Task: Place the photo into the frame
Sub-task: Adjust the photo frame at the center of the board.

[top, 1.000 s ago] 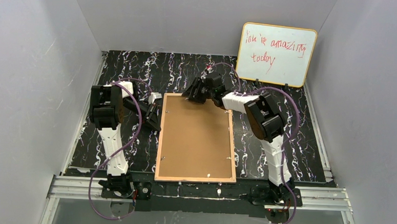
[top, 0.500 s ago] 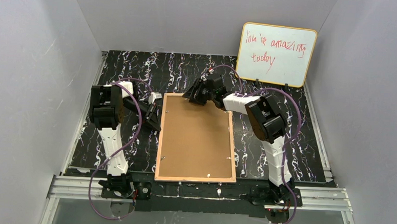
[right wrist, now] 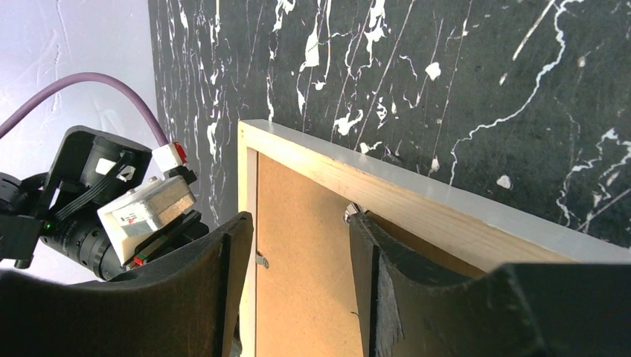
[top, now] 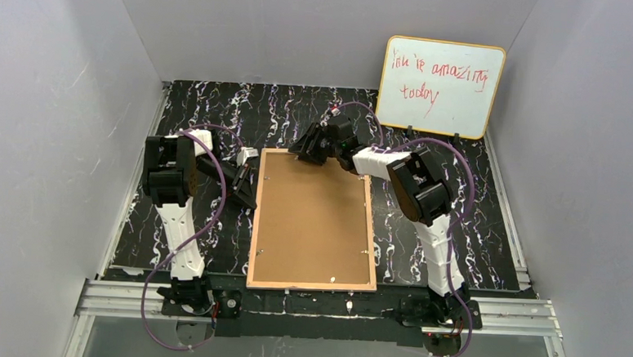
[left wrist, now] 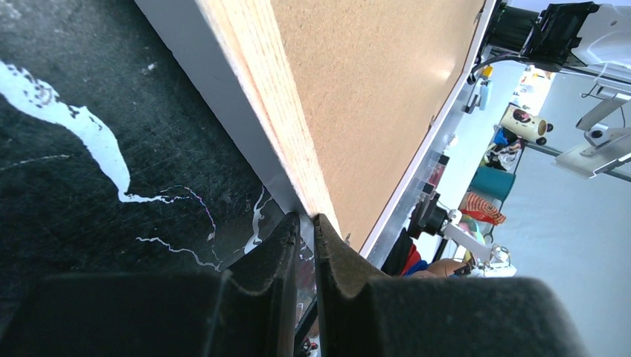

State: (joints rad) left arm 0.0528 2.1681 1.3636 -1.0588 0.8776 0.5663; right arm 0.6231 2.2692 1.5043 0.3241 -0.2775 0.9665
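The frame lies face down on the table, tan wood rim up, with a brown backing board filling it. The photo is hidden. My left gripper is at the frame's left rim; in the left wrist view its jaws are shut, with the tips against the rim's outer edge. My right gripper hangs open over the far rim near the far-left corner. In the right wrist view it straddles the board, one fingertip at a metal tab under the rim.
An orange-rimmed whiteboard with red writing leans against the back wall at the far right. Grey walls close in left, right and behind. A metal rail runs along the near edge by the arm bases. A second tab sits on the left rim.
The right wrist has shifted slightly along the far rim. The left arm and the frame have stayed put.
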